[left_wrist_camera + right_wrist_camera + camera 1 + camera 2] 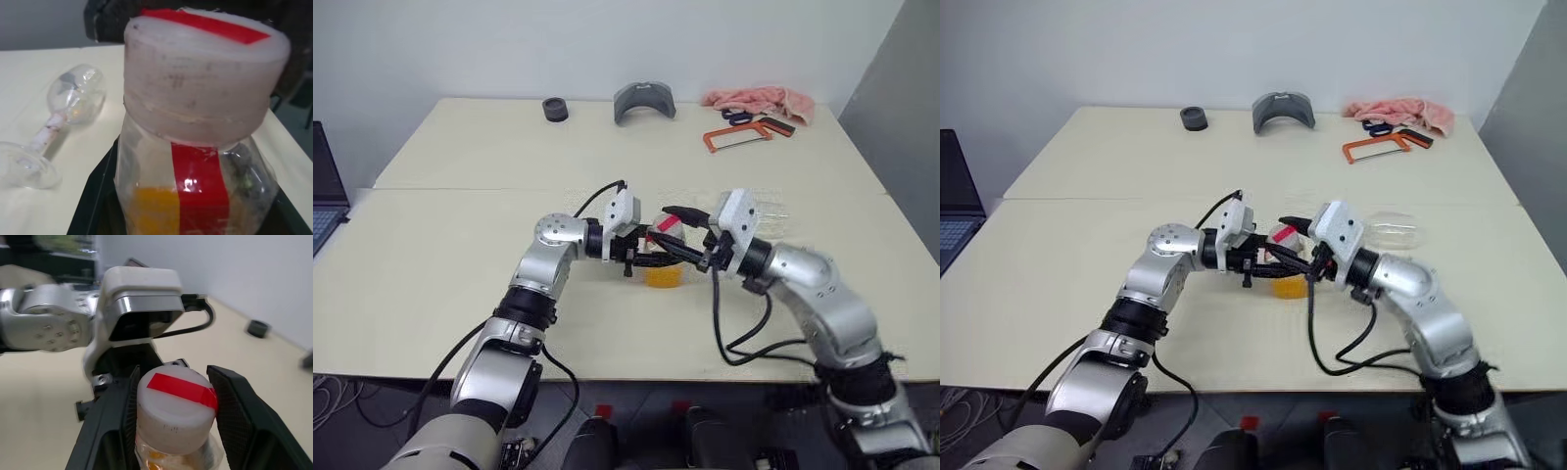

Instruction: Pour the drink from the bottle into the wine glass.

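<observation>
The bottle (pixel 663 253) is upright just above the table's middle, and its drink (pixel 664 275) fills only the bottom as an orange band. My left gripper (pixel 654 258) comes in from the left and is shut on the bottle's body. From the right, my right gripper (pixel 176 401) is shut on the white cap (pixel 171 418) with the red stripe, one black finger (pixel 234 416) on each side. The wine glass (pixel 1395 232) lies on its side on the table beyond my right wrist, and it also appears beside the bottle (pixel 195 191) as the wine glass (pixel 63 107).
At the table's far edge are a black round object (pixel 555 109), a grey curved piece (pixel 644 101), a pink cloth (pixel 762 100) and an orange hacksaw (pixel 736 136). A laptop (pixel 325 196) sits at the left edge. A seam crosses the table (pixel 460 235) behind my arms.
</observation>
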Tool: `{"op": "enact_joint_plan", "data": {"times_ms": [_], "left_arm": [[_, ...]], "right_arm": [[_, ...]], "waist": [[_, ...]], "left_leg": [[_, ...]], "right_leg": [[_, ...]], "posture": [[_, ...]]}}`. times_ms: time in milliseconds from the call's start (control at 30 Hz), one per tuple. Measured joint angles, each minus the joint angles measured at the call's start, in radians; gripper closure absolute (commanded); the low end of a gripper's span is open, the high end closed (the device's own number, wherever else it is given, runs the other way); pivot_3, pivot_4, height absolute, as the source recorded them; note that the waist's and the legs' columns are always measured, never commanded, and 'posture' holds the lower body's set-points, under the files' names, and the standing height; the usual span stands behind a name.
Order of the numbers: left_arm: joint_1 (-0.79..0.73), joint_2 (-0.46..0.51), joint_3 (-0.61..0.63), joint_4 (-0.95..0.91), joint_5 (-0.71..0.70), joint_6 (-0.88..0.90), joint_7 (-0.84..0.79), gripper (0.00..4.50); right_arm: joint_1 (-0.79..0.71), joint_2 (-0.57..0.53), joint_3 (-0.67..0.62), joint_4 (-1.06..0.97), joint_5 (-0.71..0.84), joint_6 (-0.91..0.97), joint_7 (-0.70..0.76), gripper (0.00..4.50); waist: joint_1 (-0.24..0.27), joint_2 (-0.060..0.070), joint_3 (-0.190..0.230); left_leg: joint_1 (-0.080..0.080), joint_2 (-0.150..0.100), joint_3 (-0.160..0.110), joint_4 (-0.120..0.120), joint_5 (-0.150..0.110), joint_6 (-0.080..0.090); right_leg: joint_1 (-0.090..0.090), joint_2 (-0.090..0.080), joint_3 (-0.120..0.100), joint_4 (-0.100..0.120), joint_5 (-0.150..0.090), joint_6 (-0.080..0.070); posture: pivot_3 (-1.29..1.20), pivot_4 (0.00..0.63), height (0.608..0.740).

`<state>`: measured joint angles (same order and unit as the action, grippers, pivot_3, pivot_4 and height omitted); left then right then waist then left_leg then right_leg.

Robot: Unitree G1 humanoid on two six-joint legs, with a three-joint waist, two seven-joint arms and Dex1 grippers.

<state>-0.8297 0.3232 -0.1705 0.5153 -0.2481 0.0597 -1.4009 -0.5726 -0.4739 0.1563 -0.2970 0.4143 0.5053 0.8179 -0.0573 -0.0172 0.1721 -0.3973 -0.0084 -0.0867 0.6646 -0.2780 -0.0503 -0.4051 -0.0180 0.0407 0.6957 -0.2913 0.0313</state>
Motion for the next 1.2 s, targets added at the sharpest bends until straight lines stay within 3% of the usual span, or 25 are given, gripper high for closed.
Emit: {"op": "enact_joint_plan", "data": {"times_ms": [100, 133, 333, 533, 800, 1200], "left_arm": [[-0.027, -0.004, 0.001, 0.009, -0.002, 0.016, -0.009, 2.75], [-0.029, -0.007, 0.002, 0.009, -0.004, 0.02, -0.007, 2.76], [0.004, -0.008, 0.004, -0.025, -0.008, 0.04, 0.012, 2.77], [0.034, 0.002, 0.005, -0.058, -0.01, 0.053, 0.03, 2.77], [0.033, 0.0, 0.005, -0.065, -0.01, 0.06, 0.036, 2.77], [0.032, -0.007, 0.005, -0.051, -0.007, 0.022, 0.039, 2.77]], "right_arm": [[-0.063, -0.008, -0.041, 0.071, 0.082, 0.073, 0.06, 2.65], [-0.065, -0.006, -0.051, 0.076, 0.094, 0.085, 0.061, 1.91], [0.041, 0.002, -0.121, -0.054, 0.125, 0.119, -0.035, 0.0], [0.131, 0.026, -0.101, -0.27, 0.048, 0.114, -0.206, 0.0], [0.134, 0.085, 0.035, -0.266, -0.101, 0.068, -0.309, 0.0], [0.177, 0.095, -0.009, -0.233, -0.116, 0.072, -0.352, 0.0]], "waist": [[0.0, 0.0, 0.0], [0.001, 0.0, 0.0], [0.003, 0.0, 0.0], [0.001, 0.0, 0.0], [0.002, 0.0, 0.0], [0.002, 0.0, 0.0]], "left_leg": [[0.0, 0.001, -0.001, 0.0, 0.0, 0.0], [-0.001, 0.001, -0.001, 0.0, 0.0, 0.0], [-0.002, 0.001, -0.006, 0.0, 0.0, 0.0], [-0.001, 0.001, -0.007, 0.0, 0.0, 0.0], [-0.001, 0.001, -0.007, 0.0, 0.0, 0.0], [-0.001, 0.001, -0.007, 0.0, 0.0, 0.0]], "right_leg": [[0.0, -0.001, 0.0, 0.0, 0.0, 0.0], [0.0, -0.001, 0.0, 0.0, 0.0, 0.0], [-0.001, -0.005, 0.001, 0.0, 0.0, 0.0], [-0.001, -0.003, 0.0, 0.001, 0.0, 0.0], [-0.001, -0.003, 0.0, 0.001, 0.0, 0.0], [-0.001, -0.003, 0.0, 0.001, 0.0, 0.0]], "posture": [[0.0, 0.15, 0.74], [0.0, 0.15, 0.74], [0.0, 0.15, 0.74], [0.0, 0.15, 0.74], [0.0, 0.15, 0.74], [0.0, 0.15, 0.74]]}}
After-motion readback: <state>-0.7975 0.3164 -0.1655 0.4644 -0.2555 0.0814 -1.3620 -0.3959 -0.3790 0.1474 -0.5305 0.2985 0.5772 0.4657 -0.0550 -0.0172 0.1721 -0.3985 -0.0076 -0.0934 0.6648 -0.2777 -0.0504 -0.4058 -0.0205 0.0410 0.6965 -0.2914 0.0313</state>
